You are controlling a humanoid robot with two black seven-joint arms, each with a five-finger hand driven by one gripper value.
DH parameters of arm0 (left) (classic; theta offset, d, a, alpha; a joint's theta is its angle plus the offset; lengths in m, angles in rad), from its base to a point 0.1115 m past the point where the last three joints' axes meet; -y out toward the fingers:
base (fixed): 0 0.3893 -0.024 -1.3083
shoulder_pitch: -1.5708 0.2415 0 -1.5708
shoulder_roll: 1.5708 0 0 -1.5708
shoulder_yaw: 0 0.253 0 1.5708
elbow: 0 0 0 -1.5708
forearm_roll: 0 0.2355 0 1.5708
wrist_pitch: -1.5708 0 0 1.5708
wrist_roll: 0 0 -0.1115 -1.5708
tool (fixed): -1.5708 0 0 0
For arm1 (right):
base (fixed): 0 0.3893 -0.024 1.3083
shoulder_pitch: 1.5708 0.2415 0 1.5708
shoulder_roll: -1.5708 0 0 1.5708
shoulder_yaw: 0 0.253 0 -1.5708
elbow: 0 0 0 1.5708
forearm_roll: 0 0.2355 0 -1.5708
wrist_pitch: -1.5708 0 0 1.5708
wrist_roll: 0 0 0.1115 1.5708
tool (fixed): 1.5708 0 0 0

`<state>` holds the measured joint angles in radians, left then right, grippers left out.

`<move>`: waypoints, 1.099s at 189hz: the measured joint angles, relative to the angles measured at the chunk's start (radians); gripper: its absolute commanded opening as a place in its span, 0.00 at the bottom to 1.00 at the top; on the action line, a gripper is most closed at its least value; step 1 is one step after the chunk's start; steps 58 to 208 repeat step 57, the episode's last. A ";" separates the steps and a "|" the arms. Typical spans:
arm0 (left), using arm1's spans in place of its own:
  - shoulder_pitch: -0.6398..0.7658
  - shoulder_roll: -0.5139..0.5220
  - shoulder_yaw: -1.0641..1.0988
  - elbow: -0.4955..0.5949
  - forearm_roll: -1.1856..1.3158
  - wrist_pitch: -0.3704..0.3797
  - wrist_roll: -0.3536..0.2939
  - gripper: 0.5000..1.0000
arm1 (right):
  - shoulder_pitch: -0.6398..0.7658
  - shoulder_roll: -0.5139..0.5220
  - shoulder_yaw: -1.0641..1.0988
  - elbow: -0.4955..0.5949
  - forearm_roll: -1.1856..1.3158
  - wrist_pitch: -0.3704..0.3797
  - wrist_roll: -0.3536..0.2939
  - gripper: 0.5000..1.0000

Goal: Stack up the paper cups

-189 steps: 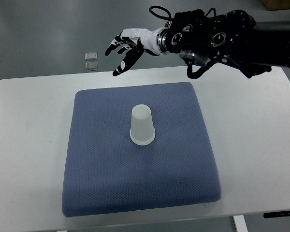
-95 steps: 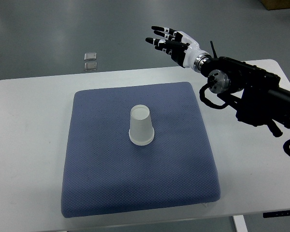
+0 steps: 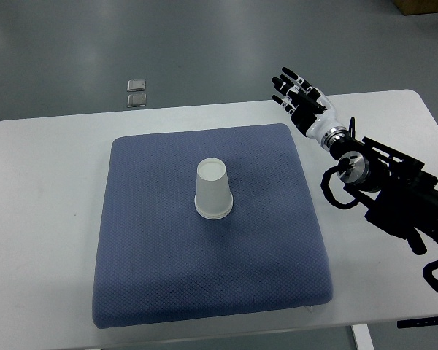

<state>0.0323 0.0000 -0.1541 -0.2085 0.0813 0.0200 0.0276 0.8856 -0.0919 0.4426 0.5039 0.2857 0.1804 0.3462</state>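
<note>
Your right hand [image 3: 301, 100] hovers with fingers spread and empty, just past the blue mat's [image 3: 168, 270] far right corner. The paper cup [image 3: 213, 189] stands upside down near the mat's centre, with bare mat on every side.

My view: white table [image 3: 51, 168] fills most of the frame, rounded corners, far edge running across the upper part. Blue-grey textured cushion pad [image 3: 212, 292] lies on it, roughly centred, corners rounded. Beyond the table, grey-green smooth floor [image 3: 73, 44] with soft glare patches from overhead light. Two small square shiny plates [image 3: 136, 92] on the floor, one just behind the other. Brown box corner [image 3: 422, 6] at top right.
</note>
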 measured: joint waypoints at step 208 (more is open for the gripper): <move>0.000 0.000 0.000 0.000 0.000 -0.001 0.002 1.00 | -0.017 0.002 -0.002 -0.009 -0.006 0.001 0.002 0.83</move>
